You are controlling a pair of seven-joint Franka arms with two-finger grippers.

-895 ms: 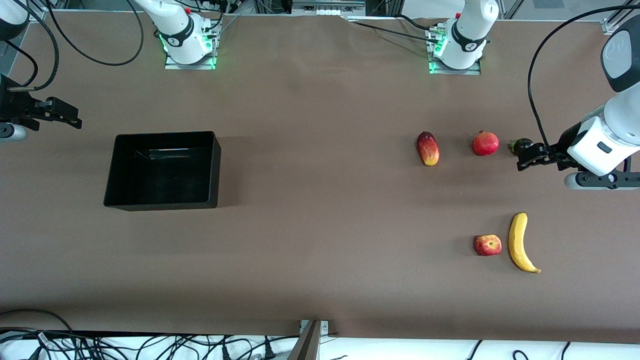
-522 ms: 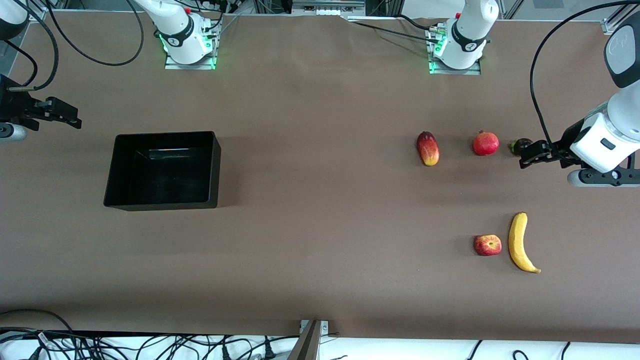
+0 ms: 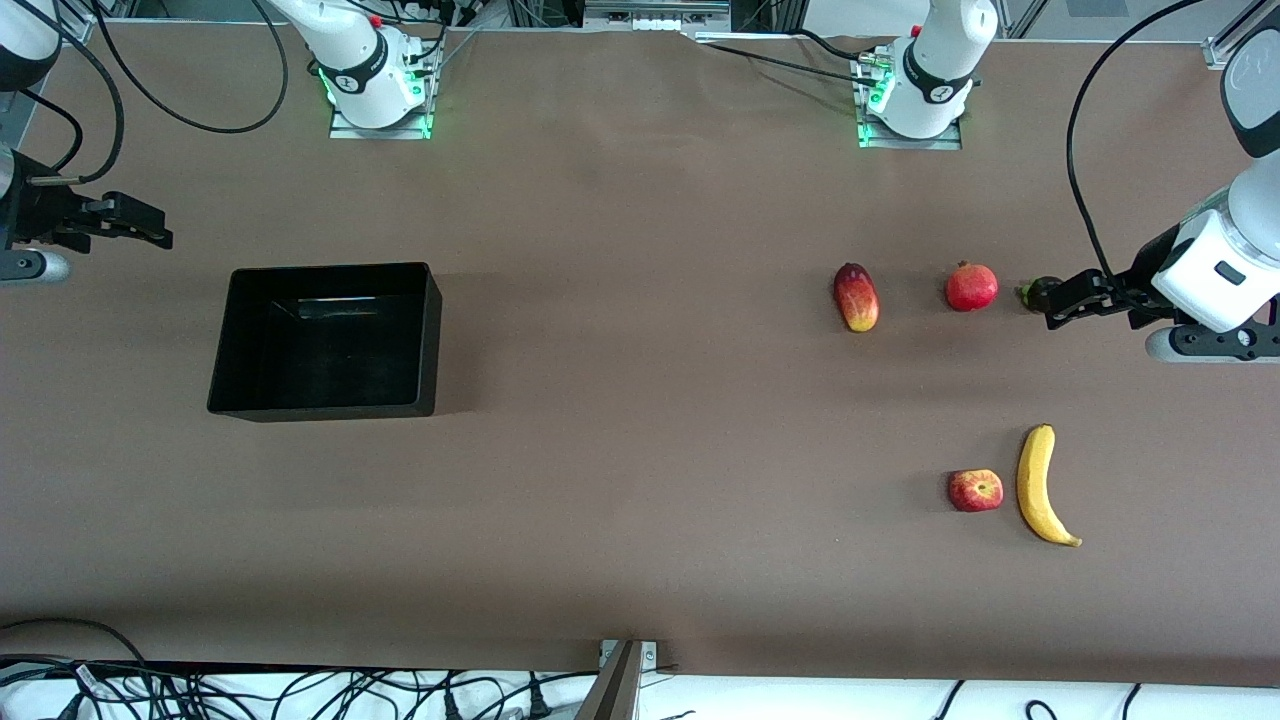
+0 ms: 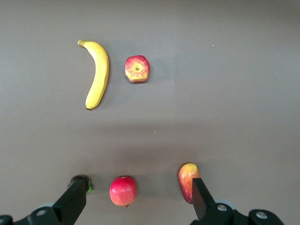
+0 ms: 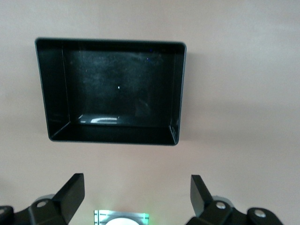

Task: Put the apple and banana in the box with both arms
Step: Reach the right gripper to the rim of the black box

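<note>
we count one apple (image 3: 975, 490) just beside one banana (image 3: 1040, 487), left arm's end | one black box (image 3: 325, 340) holds nothing, right arm's end | left gripper (image 3: 1068, 300) released above the dark fruit (image 3: 1038, 290) | right gripper (image 3: 140, 225) released, waiting above the table (image 3: 640, 400)

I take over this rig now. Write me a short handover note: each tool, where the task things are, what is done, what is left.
Left tool: open, empty, over the table at the left arm's end, near a small dark fruit.
Right tool: open, empty, over the table at the right arm's end.
Apple and banana: side by side on the table, apart, nearer the front camera than the mango and pomegranate.
Box: empty.
Done: nothing.
Left: both fruits into the box.
</note>
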